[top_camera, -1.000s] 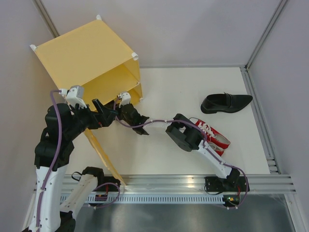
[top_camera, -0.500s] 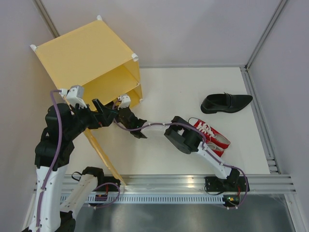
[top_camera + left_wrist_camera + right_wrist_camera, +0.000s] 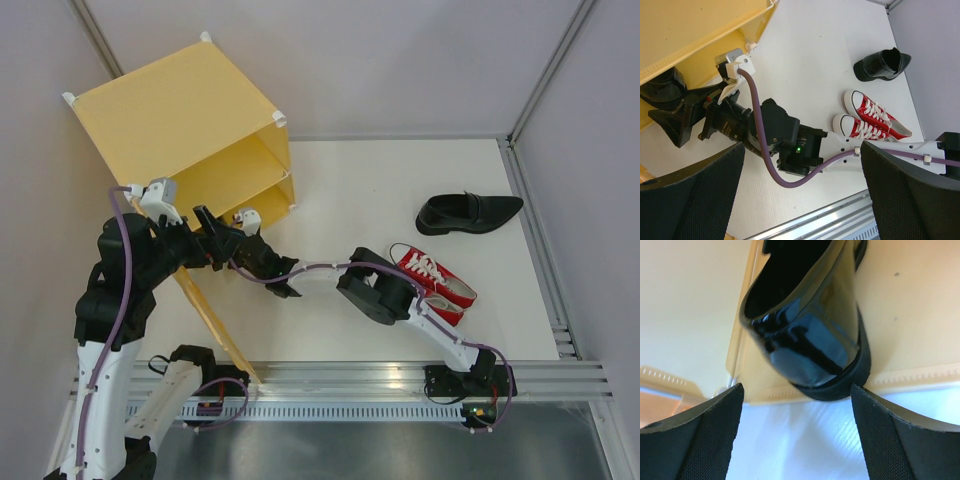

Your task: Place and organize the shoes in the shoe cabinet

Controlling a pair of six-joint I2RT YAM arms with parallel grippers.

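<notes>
Two grippers, and both are spread wide with nothing between the fingers. The right gripper (image 3: 796, 390) is up at the mouth of the shoe cabinet (image 3: 170, 110), its two dark pads low in the left and right corners of the wrist view. Dead ahead of it, one glossy black loafer (image 3: 805, 335) lies on the cabinet's yellow floor panel, heel toward the camera, right at the front lip and just poking over it. No finger is touching that shoe.

The left gripper (image 3: 802, 145) hangs close by, mid-left in the overhead view, fingers just as far apart and holding nothing. It looks across the right arm's dark wrist and purple cable.

Out from there, the cabinet fills the upper left of the overhead shot, its inner shelf showing. Its door panel (image 3: 210, 315) swings open toward the bottom edge.

Over on the white table (image 3: 360, 190), right of centre, the red sneakers (image 3: 435, 285) lie side by side, white laces up, just beside the right arm's elbow. The second loafer (image 3: 468, 213) lies above them toward the right wall, well apart from the cabinet.
</notes>
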